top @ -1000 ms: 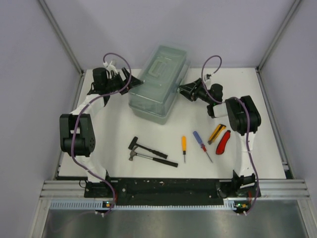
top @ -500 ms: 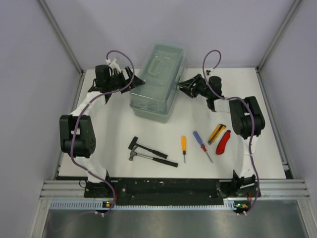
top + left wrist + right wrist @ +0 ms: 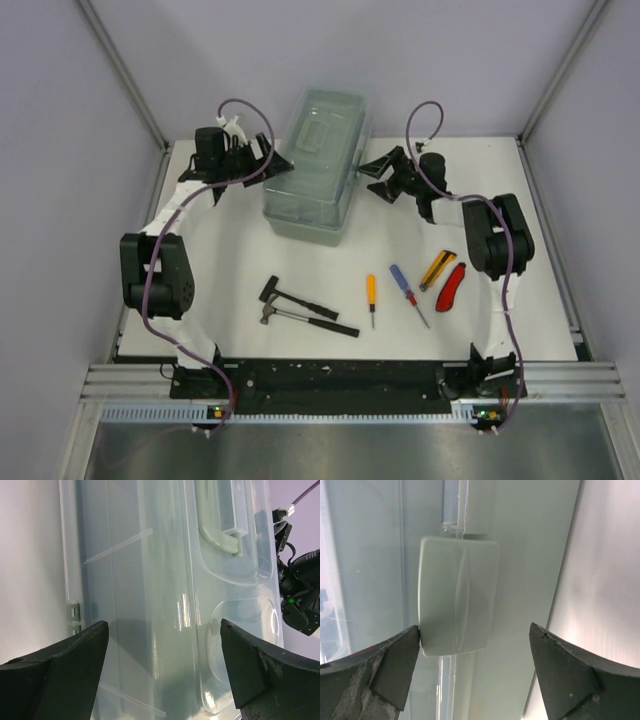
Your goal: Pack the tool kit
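The grey-green toolbox [image 3: 314, 168] with its translucent lid shut stands at the back middle of the table. My left gripper [image 3: 277, 165] is open at its left side; the left wrist view looks along the lid [image 3: 145, 580] to the handle [image 3: 216, 530] between wide jaws [image 3: 162, 652]. My right gripper [image 3: 371, 172] is open at the toolbox's right side. In the right wrist view the front latch [image 3: 457, 597] lies between the jaws [image 3: 475, 642], its edge against the left fingertip [image 3: 395, 665]. Two small hammers [image 3: 300, 308], an orange screwdriver [image 3: 371, 296], a blue-and-red screwdriver [image 3: 405, 290], a yellow cutter [image 3: 438, 268] and a red cutter [image 3: 451, 287] lie on the table in front.
The tools lie in a row between the toolbox and the arms' base rail [image 3: 340, 378]. Grey walls and metal posts close in the table on the left, back and right. The right arm [image 3: 299, 592] shows beyond the lid in the left wrist view.
The toolbox has turned from a slanted pose to a slightly less slanted one. My right gripper opened wider and stayed at the right side. The left gripper stayed open.
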Available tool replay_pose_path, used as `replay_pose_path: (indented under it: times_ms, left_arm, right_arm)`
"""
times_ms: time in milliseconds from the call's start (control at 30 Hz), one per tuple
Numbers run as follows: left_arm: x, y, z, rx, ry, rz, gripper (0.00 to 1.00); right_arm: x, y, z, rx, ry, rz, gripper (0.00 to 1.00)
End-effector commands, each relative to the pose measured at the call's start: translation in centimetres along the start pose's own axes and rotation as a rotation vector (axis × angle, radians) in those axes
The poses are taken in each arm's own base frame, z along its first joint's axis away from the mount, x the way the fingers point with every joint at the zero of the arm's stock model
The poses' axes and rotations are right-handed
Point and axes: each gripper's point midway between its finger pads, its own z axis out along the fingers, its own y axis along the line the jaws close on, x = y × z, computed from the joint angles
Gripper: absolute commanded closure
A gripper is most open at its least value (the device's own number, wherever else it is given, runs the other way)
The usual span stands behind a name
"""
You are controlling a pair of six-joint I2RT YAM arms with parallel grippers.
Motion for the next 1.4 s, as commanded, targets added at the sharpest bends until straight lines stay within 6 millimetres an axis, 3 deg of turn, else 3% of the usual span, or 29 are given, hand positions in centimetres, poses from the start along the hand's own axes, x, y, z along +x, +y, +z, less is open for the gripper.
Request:
replay_pose_path:
  times_ms: [0, 133, 400, 600, 833, 1100, 1367]
  left_arm:
    - [3.7, -0.8, 0.6, -0.003, 0.141, -0.005, 0.07]
    - [1.1, -0.9, 0.8, 0.012, 0.08, 0.029, 0.05]
    - [-6.6, -2.9, 1.4, 0.148, -0.169, 0.06, 0.02]
    - [-9.3, -2.8, 3.1, 0.188, -0.23, 0.031, 0.02]
    - [-8.5, -1.7, 4.5, 0.196, -0.19, -0.014, 0.02]
    - [-4.9, -1.8, 5.4, 0.261, -0.065, -0.045, 0.02]
    - [-1.0, -2.8, 6.7, 0.287, 0.057, -0.029, 0.03]
  right_arm:
    - [4.5, 0.7, 1.4, -0.109, 0.104, -0.117, 0.07]
    - [4.6, 2.1, 1.5, -0.244, 0.114, -0.132, 0.03]
    - [3.9, 6.1, 0.5, -0.555, 0.095, -0.071, 0.02]
    - [3.4, 7.6, -0.1, -0.607, 0.081, -0.068, 0.01]
    - [2.9, 8.6, -0.2, -0.637, 0.073, -0.051, 0.01]
    - [2.8, 9.2, 0.0, -0.657, 0.083, -0.048, 0.04]
    - [3.5, 9.5, 0.3, -0.642, 0.128, -0.05, 0.21]
